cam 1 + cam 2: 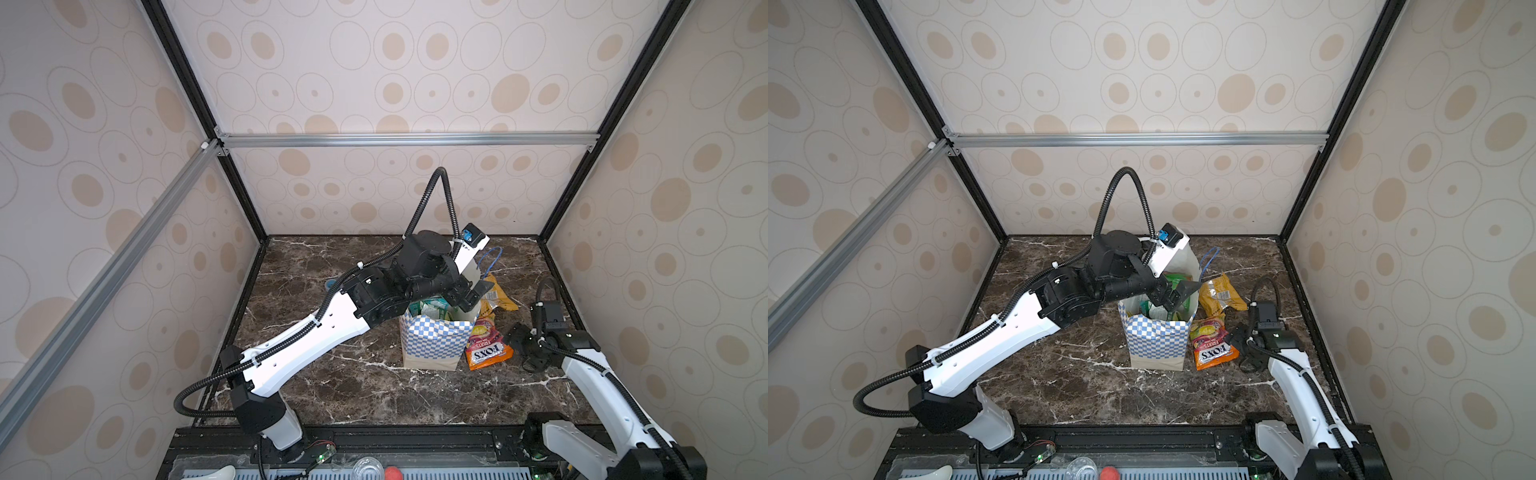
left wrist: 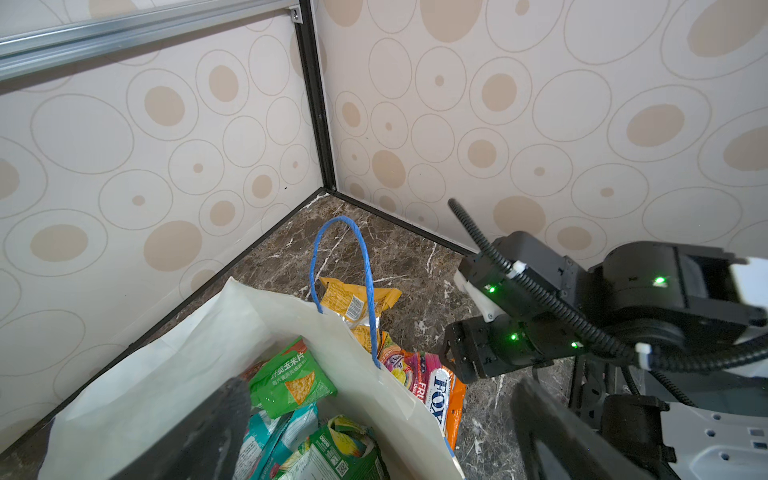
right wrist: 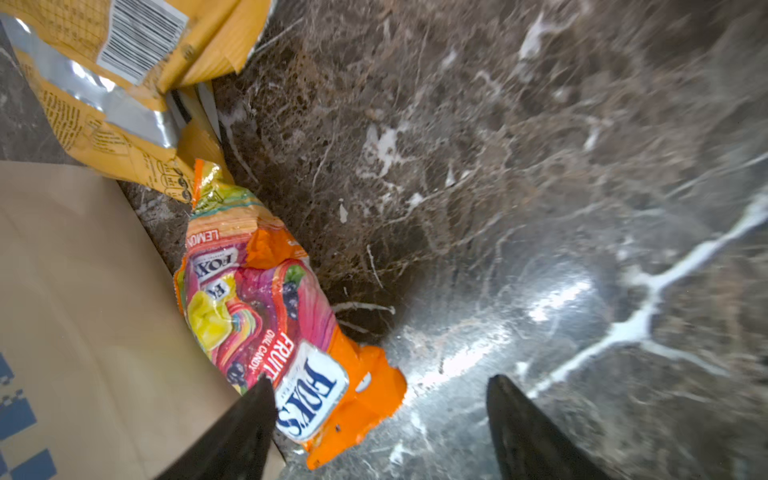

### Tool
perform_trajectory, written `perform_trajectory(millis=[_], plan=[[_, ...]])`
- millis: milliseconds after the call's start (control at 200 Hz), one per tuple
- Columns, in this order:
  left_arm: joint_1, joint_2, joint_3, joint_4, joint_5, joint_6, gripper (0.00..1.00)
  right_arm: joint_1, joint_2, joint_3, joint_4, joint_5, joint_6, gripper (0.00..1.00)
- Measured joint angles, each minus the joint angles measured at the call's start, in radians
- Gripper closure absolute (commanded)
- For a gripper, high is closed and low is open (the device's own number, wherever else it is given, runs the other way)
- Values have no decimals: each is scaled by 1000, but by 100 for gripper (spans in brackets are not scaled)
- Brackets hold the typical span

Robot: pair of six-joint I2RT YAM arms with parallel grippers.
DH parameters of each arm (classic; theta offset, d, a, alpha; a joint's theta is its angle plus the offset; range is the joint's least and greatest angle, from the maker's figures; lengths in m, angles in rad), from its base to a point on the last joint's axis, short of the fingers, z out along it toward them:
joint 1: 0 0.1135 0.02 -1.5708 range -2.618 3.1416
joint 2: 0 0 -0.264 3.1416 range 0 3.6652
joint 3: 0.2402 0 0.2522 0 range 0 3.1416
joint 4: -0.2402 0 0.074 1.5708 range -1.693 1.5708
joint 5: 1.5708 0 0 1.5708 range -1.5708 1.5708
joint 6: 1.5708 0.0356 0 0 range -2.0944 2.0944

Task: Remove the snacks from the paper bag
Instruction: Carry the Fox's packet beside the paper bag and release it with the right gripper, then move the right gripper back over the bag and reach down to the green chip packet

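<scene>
Well, the left gripper hung over the mouth of the paper bag with its jaws spread wide and nothing in them; green and teal snacks lay inside the upright bag. Just beside the bag on the marble table lay the orange FOX'S packet, a yellow packet behind it. The right gripper sat low next to the FOX'S packet, jaws wide apart, gripping nothing.

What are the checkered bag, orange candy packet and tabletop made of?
The bag looks like matte paper, creased at its folds. The candy packet seems glossy, crinkled plastic film. The tabletop looks like polished, white-veined marble, maybe imitation.
</scene>
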Motion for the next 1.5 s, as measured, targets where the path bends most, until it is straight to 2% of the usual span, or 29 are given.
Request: perform_trajectory(millis=[120, 220, 400, 480, 560, 655, 820, 990, 1110, 1240, 1356, 1501], plan=[[0, 26, 57, -16, -9, 0, 3, 0, -27, 175, -82, 64, -7, 0], [0, 42, 107, -37, -30, -1, 3, 0, -36, 328, -100, 60, -17, 0], [0, 48, 206, -102, -116, -17, 2, 0, -7, 598, -92, -65, -18, 1], [3, 37, 213, -122, -164, -20, 2, 3, 37, 718, -100, -123, -13, 7], [16, 35, 215, -137, -198, -20, 2, 21, 96, 845, -113, -164, -21, 9], [40, 55, 229, -155, -221, -20, 2, 88, 180, 1019, -152, -179, -49, 10], [121, 114, 267, -173, -236, -42, 2, 301, 379, 1404, -278, -139, -134, 12], [236, 98, 191, -218, -214, -95, 2, 446, 640, 1746, -426, -116, -200, 13], [329, 7, -11, -176, -193, -116, 2, 486, 771, 1788, -508, -97, -220, 14], [434, -78, -186, -130, -108, -163, 2, 499, 874, 1761, -589, -79, -222, 15], [485, -107, -249, -75, -47, -174, 2, 502, 933, 1761, -644, -64, -222, 16], [502, -106, -256, -38, 23, -173, 2, 513, 993, 1773, -699, -49, -216, 13]])
